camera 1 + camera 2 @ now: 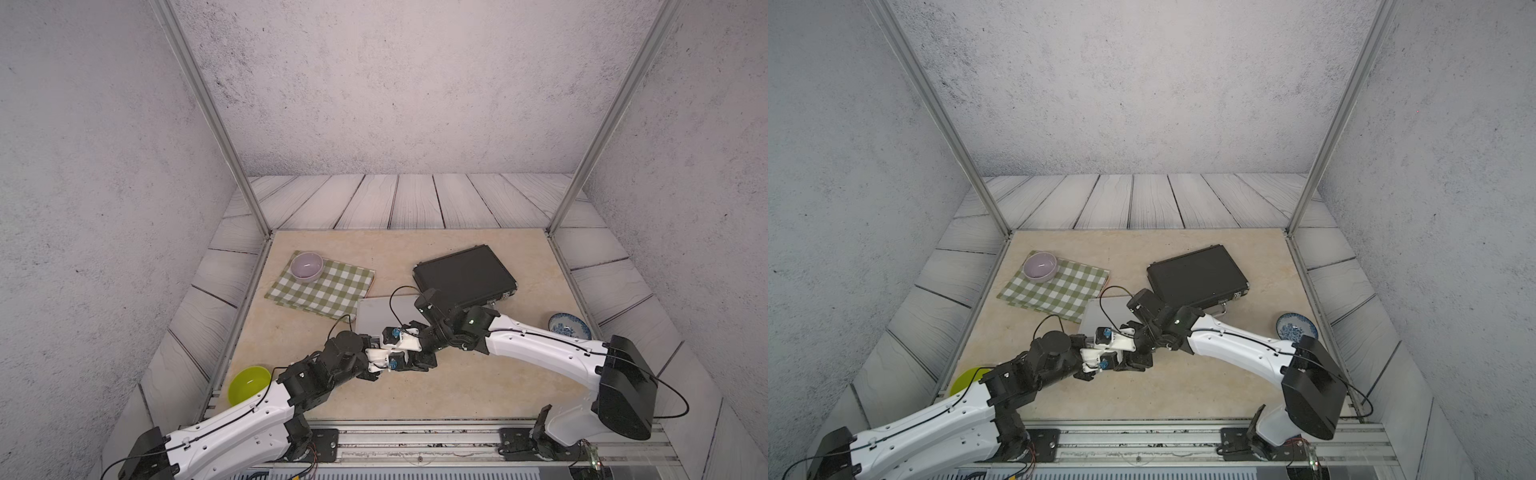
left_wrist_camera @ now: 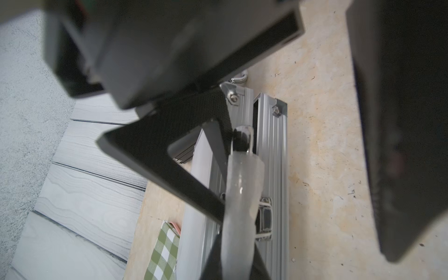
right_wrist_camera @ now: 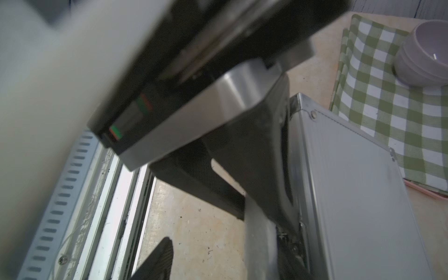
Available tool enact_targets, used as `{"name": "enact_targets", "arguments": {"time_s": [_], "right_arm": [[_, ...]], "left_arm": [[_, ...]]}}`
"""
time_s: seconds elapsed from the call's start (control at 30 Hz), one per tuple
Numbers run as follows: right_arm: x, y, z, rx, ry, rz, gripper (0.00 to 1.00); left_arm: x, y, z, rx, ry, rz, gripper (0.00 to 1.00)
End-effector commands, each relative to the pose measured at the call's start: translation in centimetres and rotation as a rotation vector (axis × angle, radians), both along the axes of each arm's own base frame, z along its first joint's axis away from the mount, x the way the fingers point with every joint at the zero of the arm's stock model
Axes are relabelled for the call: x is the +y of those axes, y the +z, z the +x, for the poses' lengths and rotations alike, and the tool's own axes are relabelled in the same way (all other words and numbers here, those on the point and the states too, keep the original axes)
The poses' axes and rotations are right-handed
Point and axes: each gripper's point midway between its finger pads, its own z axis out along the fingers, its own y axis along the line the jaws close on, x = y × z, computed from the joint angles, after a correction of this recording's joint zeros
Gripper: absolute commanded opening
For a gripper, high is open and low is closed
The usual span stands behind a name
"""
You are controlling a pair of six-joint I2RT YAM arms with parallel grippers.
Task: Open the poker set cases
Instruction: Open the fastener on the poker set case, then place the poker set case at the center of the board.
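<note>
The near strip of worktop [image 1: 415,390] lies bare, and so does the far strip behind the black case [image 1: 463,274] and the checked cloth [image 1: 328,291], which carries a lilac bowl [image 1: 306,266]. An open lane runs between those two. The left arm [image 1: 249,415] and right arm [image 1: 540,345] meet before the silver case [image 1: 380,311], blocking its near edge. A green bowl [image 1: 248,384] fills the near left corner; a blue dish [image 1: 569,326] sits by the right edge.

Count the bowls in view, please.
3: a lilac bowl on the checked cloth, a lime bowl at the near left corner, a blue-patterned bowl by the right edge. Arms could hide more.
</note>
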Motion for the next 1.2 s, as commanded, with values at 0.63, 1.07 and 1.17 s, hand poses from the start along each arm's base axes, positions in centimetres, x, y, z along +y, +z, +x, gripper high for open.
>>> {"name": "enact_targets", "arguments": {"time_s": [0.63,1.07,1.17], "right_arm": [[-5.6,3.6,0.7,-0.166,-0.342,0.299,0.66],[-6.5,4.3,0.5,-0.153,-0.396,0.365,0.67],[-6.6,4.2,0.3,-0.143,-0.395,0.368,0.67]], "left_arm": [[-0.7,-1.3,0.2,-0.102,-0.053,0.033,0.00],[-1.1,-4.9,0.6,-0.052,-0.050,0.127,0.00],[-1.2,-5.7,0.5,-0.036,-0.057,0.147,0.00]]}}
